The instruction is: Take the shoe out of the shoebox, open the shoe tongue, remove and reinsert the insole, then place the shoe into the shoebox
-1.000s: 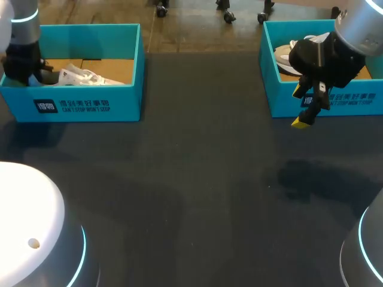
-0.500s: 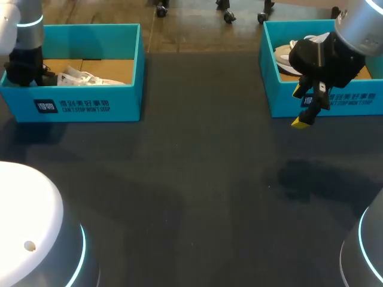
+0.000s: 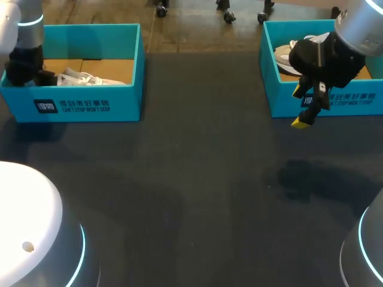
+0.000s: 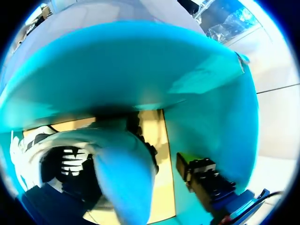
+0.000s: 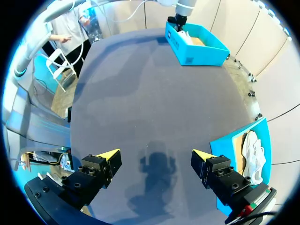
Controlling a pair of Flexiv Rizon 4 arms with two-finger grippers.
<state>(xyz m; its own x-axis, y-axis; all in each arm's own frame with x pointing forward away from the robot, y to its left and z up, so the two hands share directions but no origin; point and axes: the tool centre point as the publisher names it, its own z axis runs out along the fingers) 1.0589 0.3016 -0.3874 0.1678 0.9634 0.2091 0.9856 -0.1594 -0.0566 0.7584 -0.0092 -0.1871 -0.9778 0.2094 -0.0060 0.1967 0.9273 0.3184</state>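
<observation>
A white shoe (image 3: 90, 78) with a dark lining lies in the teal left shoebox (image 3: 90, 104). My left arm (image 3: 24, 63) reaches down into that box at its left end. In the left wrist view my left gripper (image 4: 117, 187) is open around the shoe (image 4: 117, 150). Its right finger (image 4: 190, 166) stands clear of the shoe, with bare cardboard showing between them. My right gripper (image 3: 305, 107) hangs open and empty over the table, in front of the right shoebox (image 3: 335, 104). Its yellow tips are wide apart in the right wrist view (image 5: 154, 159).
The right shoebox (image 5: 234, 145) holds a second white shoe (image 3: 287, 57) (image 5: 255, 154). The left shoebox (image 5: 197, 47) shows far ahead of my right gripper. The dark table top (image 3: 191, 179) stretches between the two boxes.
My left arm shifted slightly and the shoe settled a little lower in the left box. The right arm has not moved.
</observation>
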